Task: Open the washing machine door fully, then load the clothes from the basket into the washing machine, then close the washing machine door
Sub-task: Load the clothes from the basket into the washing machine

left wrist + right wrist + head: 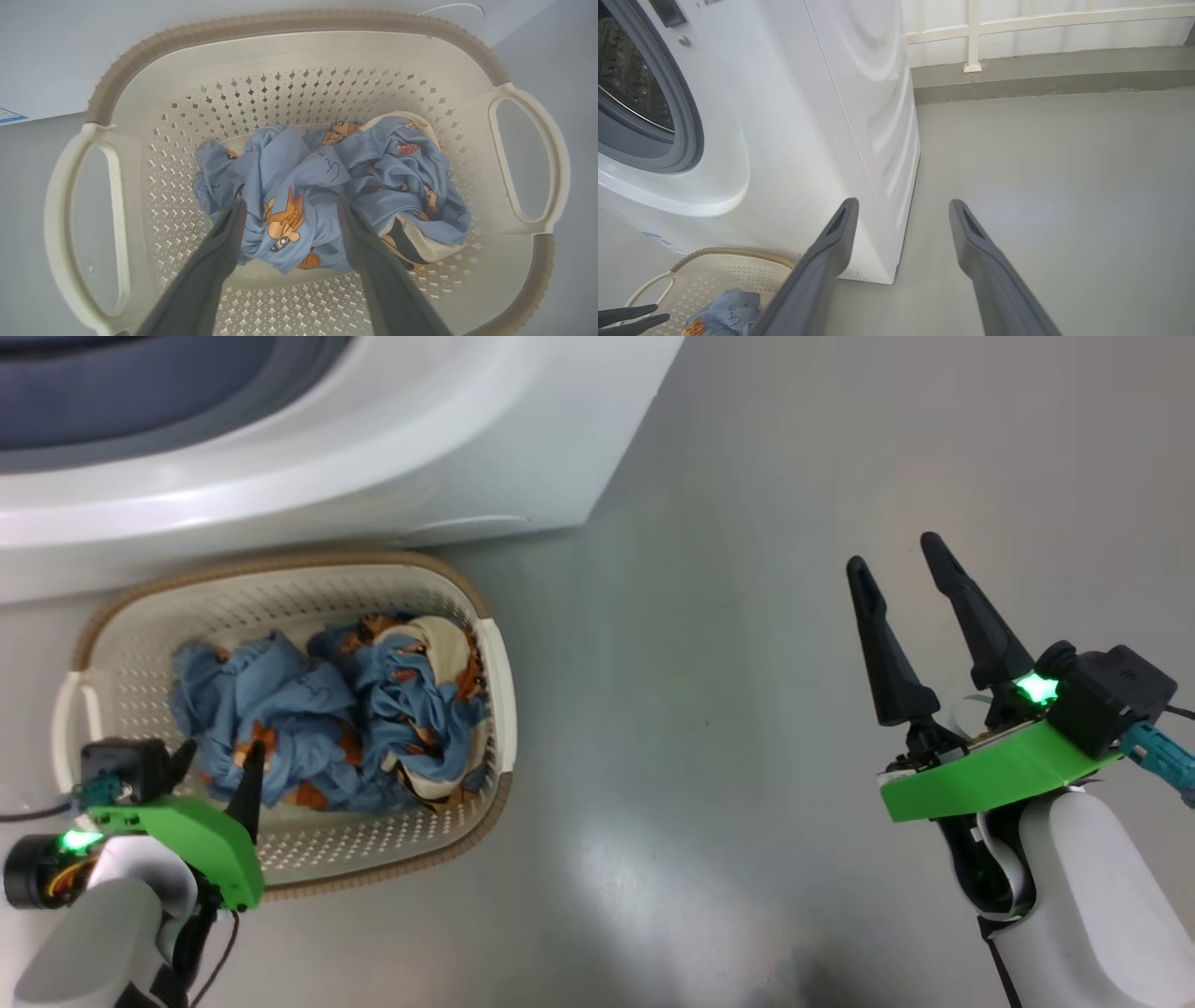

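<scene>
Two pincers: both spread wide, nothing held in either.
Left pincer [220, 747]: pointed down into the basket [280, 563], fingers still well above the clothes [327, 709]; tips short of the fabric.
Right pincer [892, 553]: idle over bare grey floor [709, 616], well apart from the basket, with the washing machine [485, 439] off to its left.
Clothes: crumpled light-blue bundle with orange and cream cartoon prints, lying on the basket bottom, directly ahead of the left pincer's fingers.
Basket: on the floor beyond the left pincer, right against the foot of the washing machine.
Machine mouth: grey gasket [686, 116] and steel drum [630, 84] bare, up and to the left of the right pincer; door judged already swung open.
Step in hand: judged as loading, a first grab from a low heap in the basket.
Next move calls for: lowering the left pincer a good way down to the clothes, closing on a thick fold near the orange print, lifting clear of the basket, then carrying up to the drum.
Risk: a thin pinch likely to slip or bring only one piece.
</scene>
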